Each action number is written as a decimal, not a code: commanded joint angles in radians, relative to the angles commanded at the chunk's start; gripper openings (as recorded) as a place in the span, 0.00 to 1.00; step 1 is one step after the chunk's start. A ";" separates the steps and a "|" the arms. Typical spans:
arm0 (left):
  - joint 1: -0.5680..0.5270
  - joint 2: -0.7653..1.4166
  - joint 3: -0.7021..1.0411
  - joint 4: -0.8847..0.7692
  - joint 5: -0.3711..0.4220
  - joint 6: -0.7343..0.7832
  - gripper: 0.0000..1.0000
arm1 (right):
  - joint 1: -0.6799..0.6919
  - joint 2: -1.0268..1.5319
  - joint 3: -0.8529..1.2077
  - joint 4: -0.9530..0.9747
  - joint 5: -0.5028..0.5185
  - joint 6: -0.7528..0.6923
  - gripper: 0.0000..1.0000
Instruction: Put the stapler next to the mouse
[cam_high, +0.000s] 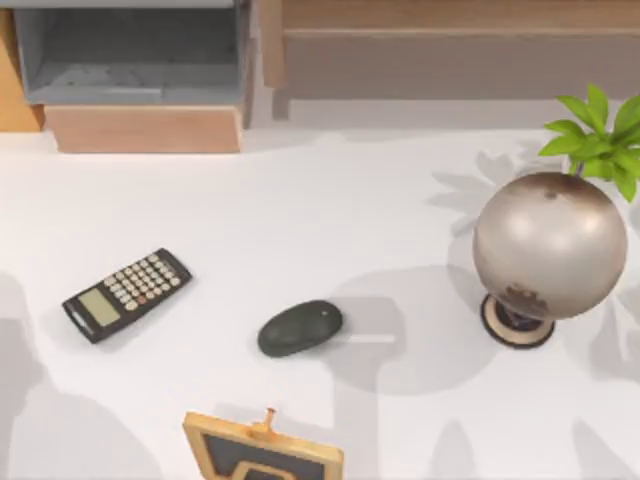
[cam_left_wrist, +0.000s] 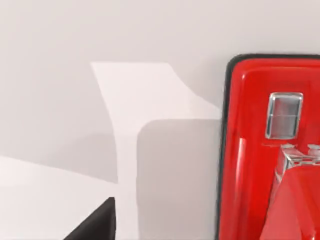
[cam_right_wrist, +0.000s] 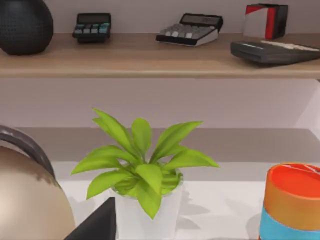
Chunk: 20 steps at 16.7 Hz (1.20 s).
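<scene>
Top view, seen from above, has the mouse (cam_high: 300, 328) lying a little below the middle of the frame on the white table (cam_high: 330, 210), with open space all round it. A black calculator (cam_high: 127, 294) sits at the middle left, well apart from the mouse. A brownish globe (cam_high: 549, 246) on its stand fills the right side, a leafy plant (cam_high: 598, 140) just behind it at the upper right. A small framed board (cam_high: 262, 450) stands at the bottom edge, below the mouse.

The left wrist view looks down at close range on the stapler (cam_left_wrist: 270, 150), bright red with a dark rim and a small metal plate on top, at the right of that frame on pale table. So the left arm appears to hang right above the stapler, though I cannot tell how its gripper stands or whether it has hold of anything. The right wrist view looks past the globe and the plant toward a wooden shelf (cam_right_wrist: 160, 62) with office things on it; that arm seems parked, and I cannot tell its gripper's state either.

By my reckoning the task is barely begun: nothing red lies beside the mouse. Grasping, carrying and setting down all seem left to do.
</scene>
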 joint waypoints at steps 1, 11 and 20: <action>0.001 0.010 -0.010 0.016 0.000 0.001 1.00 | 0.000 0.000 0.000 0.000 0.000 0.000 1.00; 0.001 0.013 -0.014 0.021 0.000 0.001 0.55 | 0.000 0.000 0.000 0.000 0.000 0.000 1.00; 0.001 0.013 -0.014 0.021 0.000 0.001 0.00 | 0.000 0.000 0.000 0.000 0.000 0.000 1.00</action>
